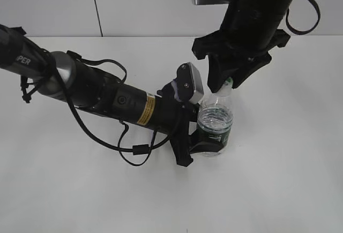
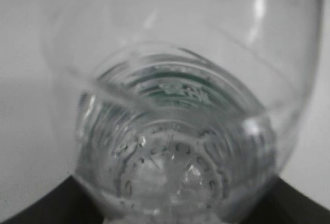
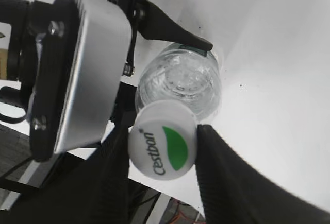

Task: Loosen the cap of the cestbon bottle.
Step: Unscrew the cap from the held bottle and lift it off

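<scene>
The cestbon bottle (image 1: 215, 120) stands upright on the white table, clear with a dark green label band. My left gripper (image 1: 211, 143) is shut on it at the label, one black finger on each side. In the left wrist view the bottle (image 2: 175, 131) fills the frame, with dark fingers (image 2: 31, 208) at the bottom corners. The white cap (image 3: 162, 148), marked with a green half-circle and "Cestbon", sits between the black ribbed fingers of my right gripper (image 3: 162, 142), and both fingers touch its sides. From outside, the right gripper (image 1: 228, 84) comes down over the cap (image 1: 227, 83), which is mostly hidden.
The left arm (image 1: 107, 96) lies low across the table from the left, its silver wrist camera (image 1: 190, 83) close beside the bottle's neck. Loose black cables (image 1: 134, 150) hang under that arm. The white table (image 1: 289, 179) spreads to the right and front.
</scene>
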Controlling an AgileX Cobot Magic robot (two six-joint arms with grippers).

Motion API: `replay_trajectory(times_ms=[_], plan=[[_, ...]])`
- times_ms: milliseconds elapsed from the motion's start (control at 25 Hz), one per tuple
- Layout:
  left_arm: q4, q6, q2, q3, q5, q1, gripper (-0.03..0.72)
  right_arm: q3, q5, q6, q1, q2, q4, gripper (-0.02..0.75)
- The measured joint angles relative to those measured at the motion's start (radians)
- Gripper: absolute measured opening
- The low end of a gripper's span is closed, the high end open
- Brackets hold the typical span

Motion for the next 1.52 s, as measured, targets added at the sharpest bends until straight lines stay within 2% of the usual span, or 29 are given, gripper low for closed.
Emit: replay_trajectory(times_ms=[80, 440, 560, 640, 840, 1280, 1520], plan=[[0.000, 0.000, 0.000, -0.001, 0.000, 0.000, 0.414, 0.000, -0.001, -0.112, 0.000, 0.000, 0.000, 0.305], [0.000, 0.000, 0.000, -0.001, 0.003, 0.000, 0.414, -0.002, -0.006, -1.038, 0.000, 0.000, -0.010, 0.303], [0.000, 0.002, 0.000, -0.001, 0.003, 0.000, 0.414, -0.003, -0.006, -1.292, 0.000, 0.000, -0.010, 0.303], [0.001, 0.003, 0.000, -0.001, 0.003, 0.000, 0.414, -0.004, -0.006, -1.389, 0.000, 0.000, -0.010, 0.303], [0.001, 0.004, 0.000, -0.001, 0.003, 0.000, 0.414, -0.004, -0.007, -1.450, 0.000, 0.000, -0.010, 0.303], [0.001, 0.004, 0.000, -0.001, 0.003, 0.000, 0.414, -0.004, -0.007, -1.440, 0.000, 0.000, -0.008, 0.306], [0.001, 0.002, 0.000, -0.001, 0.003, 0.000, 0.414, -0.024, -0.006, -1.351, 0.000, 0.000, 0.037, 0.382]])
